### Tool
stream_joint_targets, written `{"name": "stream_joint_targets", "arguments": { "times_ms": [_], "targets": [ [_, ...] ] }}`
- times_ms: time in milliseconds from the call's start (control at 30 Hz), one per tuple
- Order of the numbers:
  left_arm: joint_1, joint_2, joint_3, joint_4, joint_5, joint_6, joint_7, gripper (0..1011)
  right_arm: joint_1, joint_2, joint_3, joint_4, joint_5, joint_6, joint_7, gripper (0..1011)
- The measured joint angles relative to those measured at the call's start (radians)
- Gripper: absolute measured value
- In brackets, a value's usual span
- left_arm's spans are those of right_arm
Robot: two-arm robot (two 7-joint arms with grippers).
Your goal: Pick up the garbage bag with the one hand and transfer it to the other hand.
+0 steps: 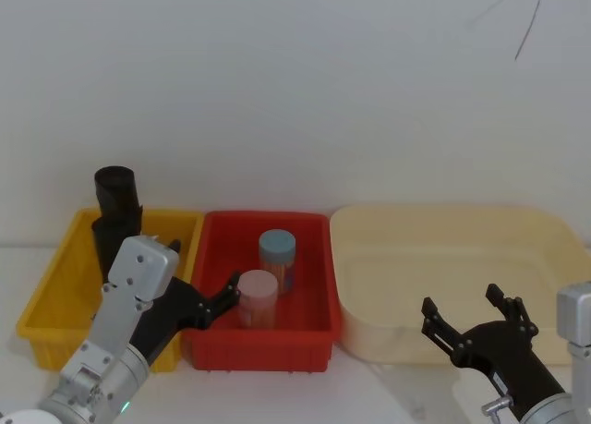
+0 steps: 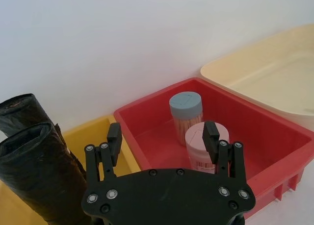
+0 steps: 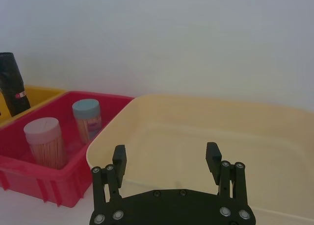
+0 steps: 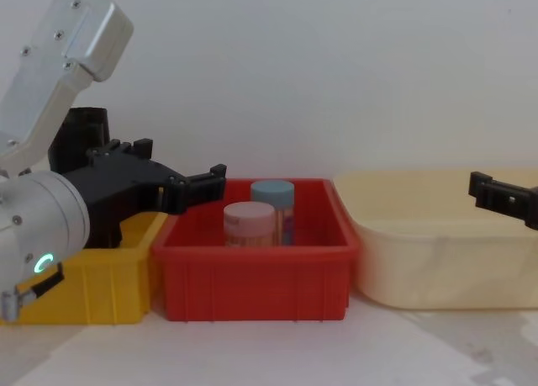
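Left tool: its fingers are spread wide, gripping nothing and touching nothing. It is hovering over the seam where the yellow bin meets the red bin.

Garbage bag: it is standing tilted in the yellow bin, just beside the left tool's left finger but apart from it.

Second black roll: it is leaning just behind the garbage bag, farther from the tool, and is showing a small red mark on its side.

Red bin: it is holding two upright jars ahead of the left tool. The pink-lidded jar is nearer the tool, and the blue-lidded jar is just behind it.

Right tool: its fingers are also spread wide and holding nothing. It is hovering over the near edge of the cream bin.

Cream bin: its open floor is lying straight ahead of the right tool.

Room: the two tools are hanging well apart, with the red bin between them. Bare desk is lying in front of the bins.
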Motion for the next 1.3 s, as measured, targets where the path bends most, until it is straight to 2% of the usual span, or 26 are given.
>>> {"name": "stream_joint_targets", "arguments": {
  "times_ms": [400, 633, 833, 1000, 1133, 1167, 1300],
  "targets": [
    [-0.011, -0.01, 0.002, 0.004, 0.0, 0.003, -0.003, 1000, 0.003, 0.003, 0.006, 0.0, 0.007, 0.001, 0.011, 999],
    [-0.05, -0.037, 0.013, 0.0, 0.004, 0.035, -0.009, 1000, 0.024, 0.012, 0.026, 0.008, 0.048, 0.005, 0.059, 999],
    [-0.084, -0.054, 0.022, -0.044, 0.019, 0.11, -0.009, 1000, 0.053, 0.013, 0.046, 0.019, 0.102, 0.02, 0.107, 999],
    [-0.085, -0.058, 0.019, -0.1, 0.024, 0.179, 0.003, 1000, 0.083, 0.014, 0.054, 0.019, 0.153, 0.051, 0.145, 999],
    [-0.055, -0.048, -0.002, -0.185, 0.024, 0.257, 0.023, 1000, 0.103, 0.015, 0.052, 0.011, 0.182, 0.079, 0.167, 999],
    [-0.055, -0.048, -0.002, -0.185, 0.024, 0.257, 0.023, 1000, 0.107, 0.015, 0.05, 0.009, 0.19, 0.087, 0.173, 999],
    [-0.002, -0.025, -0.043, -0.276, 0.016, 0.328, 0.045, 1000, 0.128, 0.013, 0.036, -0.005, 0.213, 0.12, 0.188, 999]
  ]
}}
